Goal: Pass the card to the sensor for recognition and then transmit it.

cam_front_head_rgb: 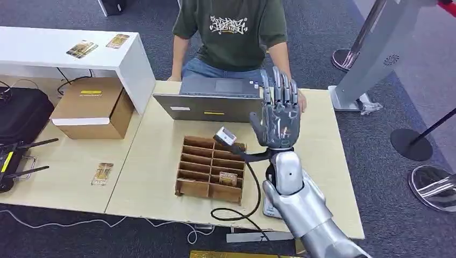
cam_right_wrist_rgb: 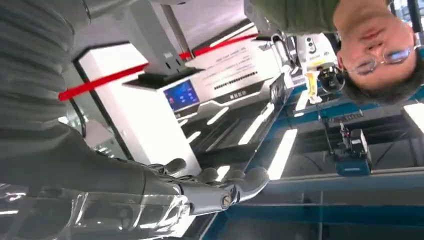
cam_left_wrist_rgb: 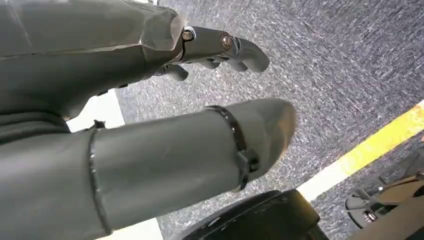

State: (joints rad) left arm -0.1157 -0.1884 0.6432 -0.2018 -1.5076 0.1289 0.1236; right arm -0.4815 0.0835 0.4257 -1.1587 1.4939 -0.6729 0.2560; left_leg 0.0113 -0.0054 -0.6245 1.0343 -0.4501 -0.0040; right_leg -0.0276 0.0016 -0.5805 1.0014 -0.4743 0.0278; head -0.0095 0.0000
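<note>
- right hand (cam_front_head_rgb: pixel 279 115) raised, fingers spread wide, holding nothing.
- lower it to the card (cam_front_head_rgb: pixel 228 179) in the wooden rack (cam_front_head_rgb: pixel 189 188); pinch its top edge squarely.

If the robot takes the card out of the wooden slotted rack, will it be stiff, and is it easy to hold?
The card looks thin and flat, standing in a slot of the wooden rack, so it is probably light and fairly stiff. Its faces seem smooth, so it may slip in a pinch. Its exposed edge is short, leaving little to grip.
</note>
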